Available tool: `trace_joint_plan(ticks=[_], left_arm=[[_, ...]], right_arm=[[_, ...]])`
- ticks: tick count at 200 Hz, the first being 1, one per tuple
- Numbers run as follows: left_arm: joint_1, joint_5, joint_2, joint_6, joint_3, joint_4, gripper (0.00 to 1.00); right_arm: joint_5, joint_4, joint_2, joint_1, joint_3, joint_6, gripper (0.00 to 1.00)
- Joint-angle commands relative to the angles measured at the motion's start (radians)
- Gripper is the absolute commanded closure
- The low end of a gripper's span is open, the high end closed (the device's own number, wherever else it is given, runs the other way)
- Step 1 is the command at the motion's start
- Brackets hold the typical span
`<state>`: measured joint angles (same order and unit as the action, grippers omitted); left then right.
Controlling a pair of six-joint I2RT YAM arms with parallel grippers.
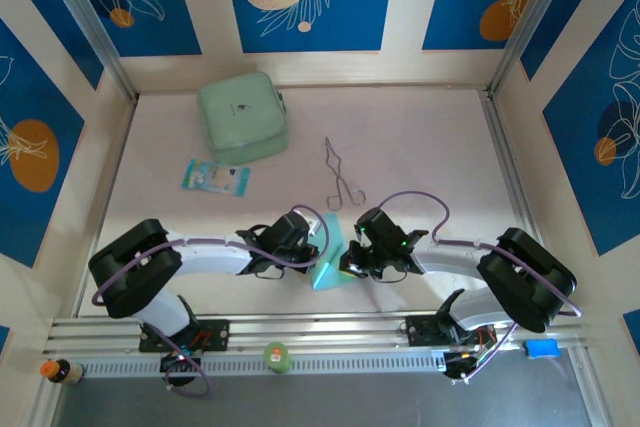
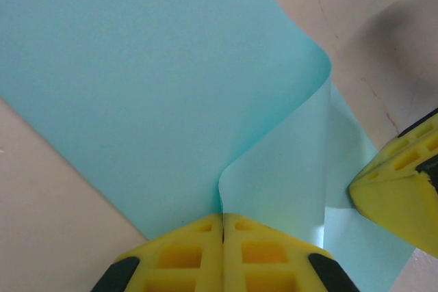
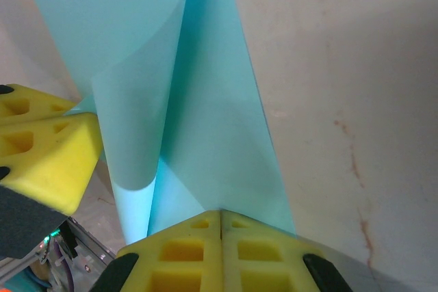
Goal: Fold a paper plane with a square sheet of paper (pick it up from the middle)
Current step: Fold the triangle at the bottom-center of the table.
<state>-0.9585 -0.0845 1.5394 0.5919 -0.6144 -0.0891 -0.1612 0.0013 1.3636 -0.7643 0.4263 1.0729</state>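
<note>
While between tools (image 2: 223,221) (image 3: 220,215), paper (image 2: 137,87) in both.

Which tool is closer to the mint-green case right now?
Left. The left tool pinches the cyan paper nearer the bases and right of the mint-green case; the right tool grips that sheet farther right.

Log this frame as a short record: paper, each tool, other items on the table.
paper: cyan sheet, bent over in a soft curl, no plane shape yet
left tool: shut on the sheet's edge
right tool: shut on the sheet, close beside the left one
other items: green case, printed packet, metal tongs, all farther back on the table, apart from the sheet
</note>
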Motion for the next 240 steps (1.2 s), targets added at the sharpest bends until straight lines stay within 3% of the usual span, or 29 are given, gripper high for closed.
trace_joint_plan(ticks=[1, 100, 173, 240], left_arm=[[0.0, -0.008, -0.006, -0.029, -0.01, -0.008, 0.95], [0.0, -0.03, 0.062, -0.008, 0.018, -0.022, 0.96], [0.0, -0.026, 0.048, 0.032, 0.022, 0.008, 0.97], [-0.001, -0.021, 0.054, 0.07, 0.023, 0.006, 0.98]], right_arm=[[0.021, -0.097, 0.019, 0.006, -0.004, -0.016, 0.98], [0.006, -0.076, -0.003, 0.008, -0.004, -0.03, 0.96], [-0.034, -0.032, -0.133, 0.066, 0.024, -0.03, 0.95], [-0.072, 0.096, -0.008, 0.017, 0.079, 0.019, 0.98]])
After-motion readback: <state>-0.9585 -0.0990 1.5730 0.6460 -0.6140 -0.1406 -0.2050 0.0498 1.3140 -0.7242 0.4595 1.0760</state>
